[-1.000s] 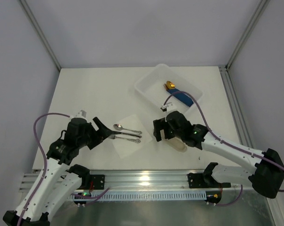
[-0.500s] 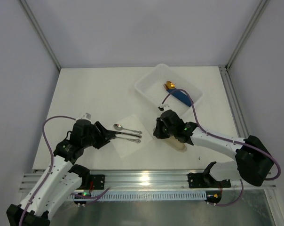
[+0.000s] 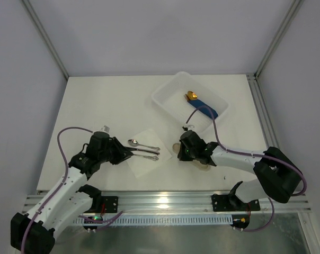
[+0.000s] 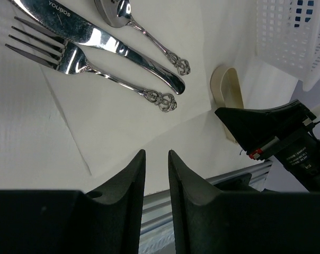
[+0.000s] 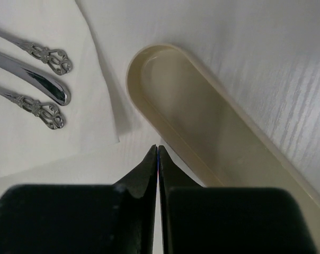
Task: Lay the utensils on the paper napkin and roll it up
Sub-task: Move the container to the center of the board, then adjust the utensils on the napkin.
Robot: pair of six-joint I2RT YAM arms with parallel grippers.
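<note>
Utensils [image 3: 144,150]: spoon, knife and fork, slim silver, side by side across the far part of the paper napkin [image 3: 144,164]. Heads point left; the ornate handle ends lie close to its right edge.
Paper napkin: thin white square, flat on the table between the two arms, its near part bare.
Left gripper [image 3: 126,152]: raised at the napkin's left side, just beside the utensil heads. Jaws drawn to a narrow slit with nothing between them.
Right gripper [image 5: 158,148]: just right of the napkin, tips pressed together and empty, over bare table between the napkin edge and the beige sleeve [image 5: 202,137].
White tray [image 3: 165,100]: far right, holding gold cutlery wrapped in a blue napkin [image 3: 205,108]; no part in this step.
Stage: by judgement, placing is done and rolling not yet begun.
Method: pinch one free edge of the napkin only, not the metal. Fold it over the bunch, then turn paper and cutlery together, keeping the roll tight and square to the handles.
Risk: thin paper may tear or slide, and handles may slip out at the right edge.
</note>
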